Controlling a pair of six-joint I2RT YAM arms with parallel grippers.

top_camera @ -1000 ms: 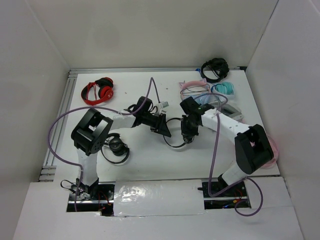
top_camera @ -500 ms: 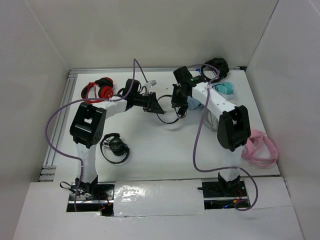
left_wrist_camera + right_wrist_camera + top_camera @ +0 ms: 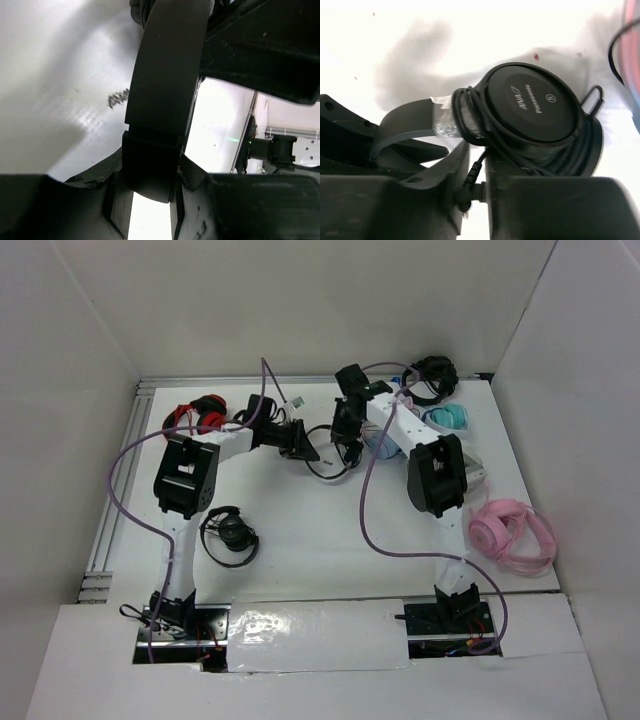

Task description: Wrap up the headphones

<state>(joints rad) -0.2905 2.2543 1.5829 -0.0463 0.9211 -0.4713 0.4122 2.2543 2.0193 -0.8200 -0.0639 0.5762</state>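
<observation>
The headphones (image 3: pixel 327 462) hang between my two grippers over the far middle of the table. In the left wrist view my left gripper (image 3: pixel 150 197) is shut on the flat black headband (image 3: pixel 165 75). In the right wrist view a round ear cup (image 3: pixel 535 107) shows, with the thin black cable (image 3: pixel 470 117) coiled several times round the band beside it. My right gripper (image 3: pixel 476 187) is opening at the cable's plug end (image 3: pixel 470 192). In the top view the left gripper (image 3: pixel 303 447) and the right gripper (image 3: pixel 343 440) are close together.
A red pair (image 3: pixel 200 418) lies at the far left and a compact black pair (image 3: pixel 230 533) at the near left. A pink pair (image 3: pixel 510 533) is at the right edge. Another black pair (image 3: pixel 432 378) and a teal pair (image 3: pixel 450 418) are at the far right.
Both arms have carried the headphones from the table's middle toward the far side. The right arm has swung back, uncovering the pink pair.
</observation>
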